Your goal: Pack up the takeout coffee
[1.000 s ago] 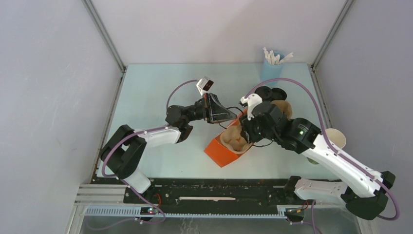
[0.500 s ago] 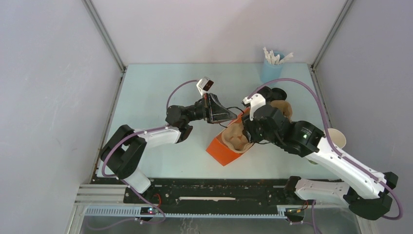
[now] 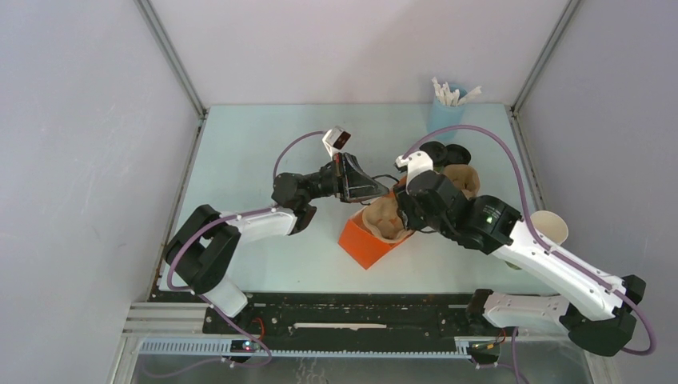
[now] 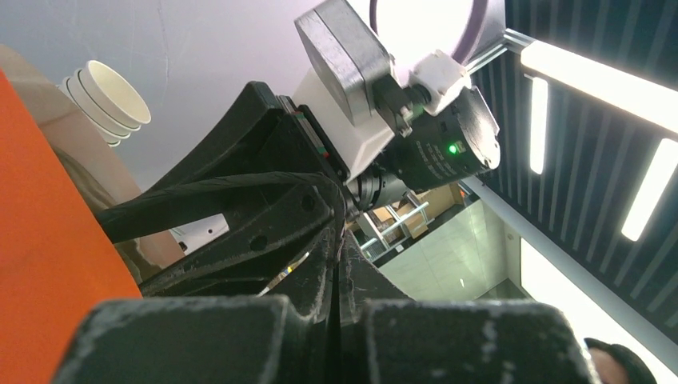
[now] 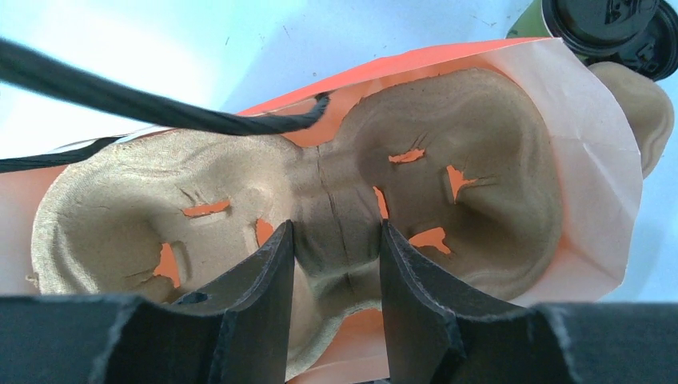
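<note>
A brown moulded-pulp cup carrier (image 3: pixel 382 216) sits in the orange paper bag (image 3: pixel 361 244). The left gripper (image 3: pixel 380 193) is at the bag's far edge, and a pale blue cup of white sticks (image 3: pixel 444 116) stands well beyond the bag.

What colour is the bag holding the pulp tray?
The bag is bright orange; the top external view shows it best.

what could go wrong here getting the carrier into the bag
The pulp carrier nearly fills the mouth of the orange bag, so it may snag or tear the paper. The right fingers pinch only its centre ridge, so it might tilt. The black handle, held slack by the left fingers, crosses the carrier and could catch.
</note>
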Tool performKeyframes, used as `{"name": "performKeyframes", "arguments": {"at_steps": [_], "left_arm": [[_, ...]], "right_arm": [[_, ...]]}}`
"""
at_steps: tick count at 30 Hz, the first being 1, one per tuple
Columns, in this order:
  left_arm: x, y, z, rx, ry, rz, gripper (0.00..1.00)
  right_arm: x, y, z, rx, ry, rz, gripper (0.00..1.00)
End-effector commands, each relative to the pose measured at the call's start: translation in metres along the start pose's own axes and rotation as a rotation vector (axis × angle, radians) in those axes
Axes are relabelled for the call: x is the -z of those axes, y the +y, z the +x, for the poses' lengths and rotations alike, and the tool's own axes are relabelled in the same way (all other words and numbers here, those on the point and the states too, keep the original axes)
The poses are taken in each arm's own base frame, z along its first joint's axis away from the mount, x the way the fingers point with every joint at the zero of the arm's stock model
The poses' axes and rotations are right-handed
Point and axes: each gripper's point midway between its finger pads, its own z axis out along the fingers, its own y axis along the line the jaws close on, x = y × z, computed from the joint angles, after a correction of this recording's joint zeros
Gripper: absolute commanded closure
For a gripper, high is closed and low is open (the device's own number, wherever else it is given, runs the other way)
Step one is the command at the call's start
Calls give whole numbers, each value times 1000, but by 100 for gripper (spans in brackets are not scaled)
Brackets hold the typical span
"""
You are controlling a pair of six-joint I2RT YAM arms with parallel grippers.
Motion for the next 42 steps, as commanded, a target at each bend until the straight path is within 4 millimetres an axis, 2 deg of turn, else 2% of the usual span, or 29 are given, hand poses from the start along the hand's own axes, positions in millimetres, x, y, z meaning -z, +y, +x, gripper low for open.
{"name": "performKeyframes", "arguments": {"at_steps": [1,4,6,9,11,12,15,18,19,21,23,26,27,30,37,42], "left_arm": [[4,-7,1,-22,-13,24,100],[6,0,-3,-21,-40,-18,100],[11,10,-10,-36,-78,-84,96],[26,31,-24,-86,-128,-267,80],[40,48,-32,-139,-151,-435,63],[51,58,-38,-156,-174,-540,49],[91,75,-39,-227,-187,-834,30],[124,71,-40,-287,-223,-1021,14],[132,68,-38,-298,-233,-1074,11],[147,60,-33,-344,-253,-1191,11],[151,52,-23,-390,-266,-1274,13],[147,41,-8,-386,-328,-1297,24],[145,39,-4,-386,-346,-1291,25],[141,38,4,-388,-369,-1284,17],[122,33,-3,-443,-320,-1253,13],[120,30,-11,-434,-318,-1227,22]], "right_arm": [[4,-7,-1,-116,-23,-14,67],[6,-8,2,-163,-26,-44,67],[6,-9,2,-180,-31,-44,67],[5,-10,-1,-192,-39,-34,68],[2,-9,-2,-200,-41,-32,68],[1,-8,-3,-204,-41,-33,69],[-3,-5,-5,-204,-28,-33,70],[-5,-8,-3,-195,-16,-6,70],[-6,-9,-3,-191,-15,-3,70],[-5,-10,-3,-185,-17,4,70],[-4,-12,-3,-180,-21,13,70],[-3,-17,-3,-168,-31,48,69],[-2,-17,-4,-155,-35,53,69],[-2,-14,-6,-82,-60,76,69],[-18,-8,-12,63,-125,118,68],[-23,3,-14,157,-186,106,68]]}}
